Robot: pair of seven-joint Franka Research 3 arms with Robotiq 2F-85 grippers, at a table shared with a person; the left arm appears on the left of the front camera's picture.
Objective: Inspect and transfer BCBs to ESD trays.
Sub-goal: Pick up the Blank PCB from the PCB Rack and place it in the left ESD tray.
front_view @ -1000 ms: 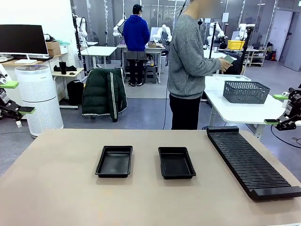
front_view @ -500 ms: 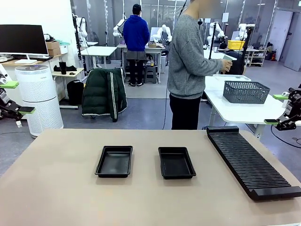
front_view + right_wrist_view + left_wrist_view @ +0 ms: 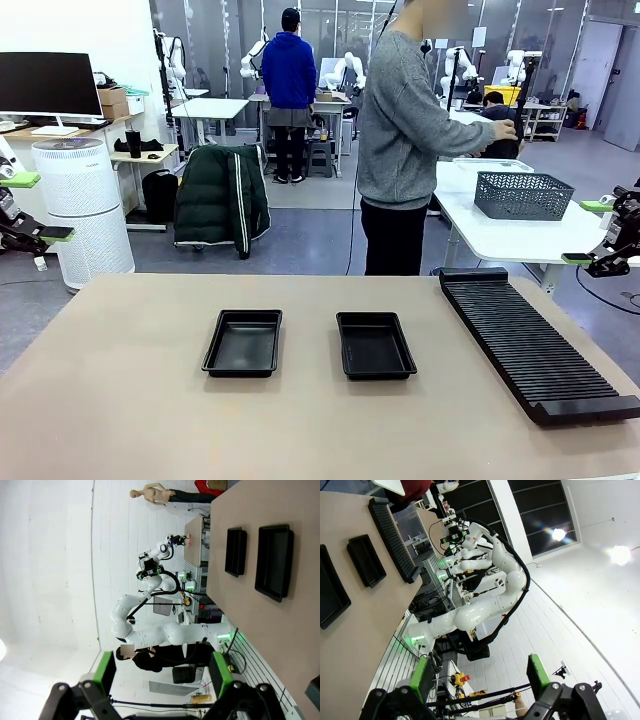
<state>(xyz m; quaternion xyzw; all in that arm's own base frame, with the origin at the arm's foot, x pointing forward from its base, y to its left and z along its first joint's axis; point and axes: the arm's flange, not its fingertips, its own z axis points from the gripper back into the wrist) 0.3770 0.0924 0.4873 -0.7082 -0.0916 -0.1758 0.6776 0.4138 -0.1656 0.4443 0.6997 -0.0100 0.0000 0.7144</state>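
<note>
From the front, both trays lay empty side by side on the table, with the left gripper and right gripper hanging wide open and holding nothing off its sides. Each wrist view showed its pads spread on air, the trays well off. A thin board could likely slip from the pads, or catch a rim if set down tilted.
</note>
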